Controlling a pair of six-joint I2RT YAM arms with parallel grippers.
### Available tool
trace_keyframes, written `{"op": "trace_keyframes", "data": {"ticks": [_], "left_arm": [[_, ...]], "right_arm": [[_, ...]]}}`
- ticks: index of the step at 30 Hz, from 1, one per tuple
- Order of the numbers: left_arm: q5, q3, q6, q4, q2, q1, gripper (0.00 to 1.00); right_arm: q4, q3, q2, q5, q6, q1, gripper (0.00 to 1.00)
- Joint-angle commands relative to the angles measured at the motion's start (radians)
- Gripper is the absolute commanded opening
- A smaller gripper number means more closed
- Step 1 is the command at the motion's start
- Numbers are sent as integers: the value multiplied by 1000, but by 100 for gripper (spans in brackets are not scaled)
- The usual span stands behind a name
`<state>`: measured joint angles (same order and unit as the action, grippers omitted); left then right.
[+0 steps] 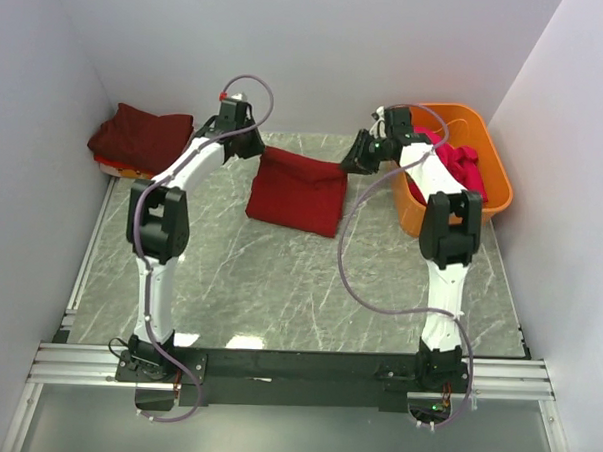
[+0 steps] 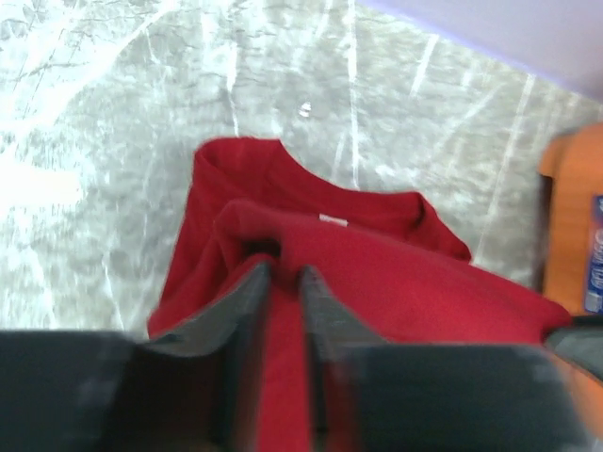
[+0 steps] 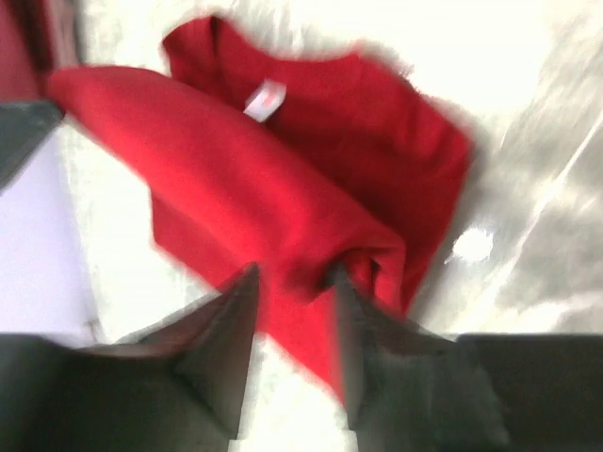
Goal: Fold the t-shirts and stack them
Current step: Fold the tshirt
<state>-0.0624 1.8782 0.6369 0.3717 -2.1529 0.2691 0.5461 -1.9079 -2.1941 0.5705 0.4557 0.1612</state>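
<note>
The left gripper [image 2: 283, 271] pinches the red t-shirt [image 1: 301, 194] at its left corner; the right gripper [image 3: 294, 278] pinches the right corner. The shirt hangs between them, its lower edge on the marble table [image 1: 279, 285].

Red t-shirt [image 1: 298, 191] folded at centre, far edge raised; maroon shirts [image 1: 140, 134] piled far left; magenta-red shirts [image 1: 469, 168] heaped far right.

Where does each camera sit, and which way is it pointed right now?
Top external: high behind the robot, facing down at the table; left arm and right arm both show.
Left wrist: on the left arm, facing along the left fingers, shut on the red t-shirt.
Right wrist: on the right arm, facing along the right fingers, shut on that shirt.
Shared: both wrist views show its collar label.
</note>
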Motion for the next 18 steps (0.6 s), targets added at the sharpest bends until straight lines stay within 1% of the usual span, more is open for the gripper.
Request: {"op": "trace_keyframes", "data": {"ticks": [1,2,3,4,5,6,7,10,14,16,17,18], "left_arm": [[-34,137,-29,42,-68,-28,30],[-48,147,-32,39,-79,-33,57],[-53,148,-34,36,-85,-34,66],[-57,141,-36,30,-85,-36,84],[-59,127,-40,20,-78,-37,99],[-57,112,-45,0,-61,-37,99],[-57,81,-55,-8,-53,-37,99],[-69,46,-94,-2,-33,-38,99],[-131,-8,-144,7,-19,-39,99],[-146,-49,-170,4,-16,-39,99],[-157,-59,-181,6,-21,-39,100],[-154,-65,-180,12,-25,-38,99]], "right_arm": [[102,-207,-87,-64,-67,-17,49],[126,-248,-104,-70,-75,-17,56],[136,-291,-118,-70,-80,-15,60],[127,-292,-112,-64,-84,-15,63],[112,-280,-98,-58,-83,-15,76],[94,-232,-63,-54,-86,-12,79],[66,-209,-46,-52,-89,-14,80],[35,-120,32,-47,-104,-2,81],[11,-11,153,-55,-140,31,81],[-5,64,198,-64,-153,49,82],[-14,93,248,-70,-153,64,82],[-26,156,273,-81,-155,72,82]]}}
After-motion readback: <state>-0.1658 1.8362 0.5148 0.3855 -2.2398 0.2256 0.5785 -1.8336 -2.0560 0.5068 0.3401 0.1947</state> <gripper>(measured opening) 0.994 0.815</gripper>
